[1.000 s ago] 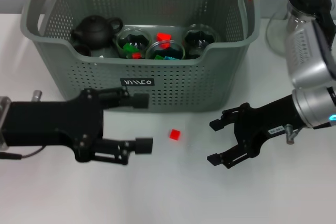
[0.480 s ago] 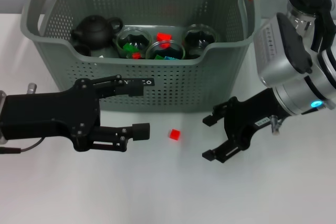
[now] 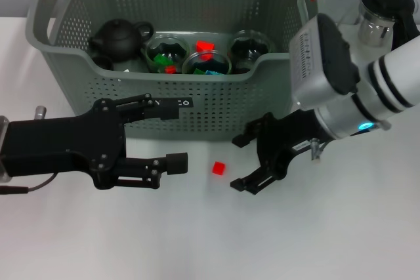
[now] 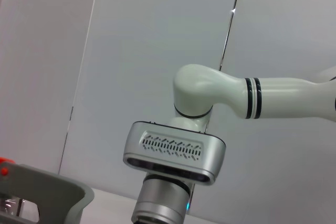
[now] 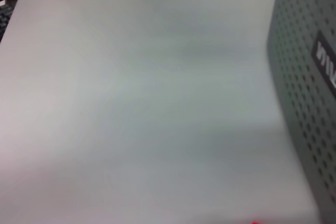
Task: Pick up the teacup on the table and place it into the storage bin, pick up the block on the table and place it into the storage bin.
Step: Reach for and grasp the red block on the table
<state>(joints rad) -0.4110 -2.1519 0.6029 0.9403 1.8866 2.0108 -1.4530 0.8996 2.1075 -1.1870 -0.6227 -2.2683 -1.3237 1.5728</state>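
Note:
The small red block (image 3: 218,168) lies on the white table in front of the storage bin (image 3: 216,106), a grey-green perforated basket with orange handle tabs. My right gripper (image 3: 237,164) is open just right of the block, fingers pointing at it, not touching. On the block's left, my left gripper (image 3: 176,136) is open and empty, held high in front of the bin's front wall. Three glass teacups (image 3: 167,50) stand inside the bin, some holding coloured blocks; no teacup shows on the table. In the right wrist view the bin wall (image 5: 304,77) fills one side and a sliver of the block (image 5: 255,222) shows at the edge.
A black teapot (image 3: 118,37) sits in the bin's left part. A glass pitcher with a black lid (image 3: 384,4) stands on the table behind my right arm. The left wrist view shows my right arm (image 4: 226,93) and a bin corner (image 4: 58,192).
My right gripper has swung left and closed in on the red block, staying open. The left gripper shifted slightly a second ago and has since held still.

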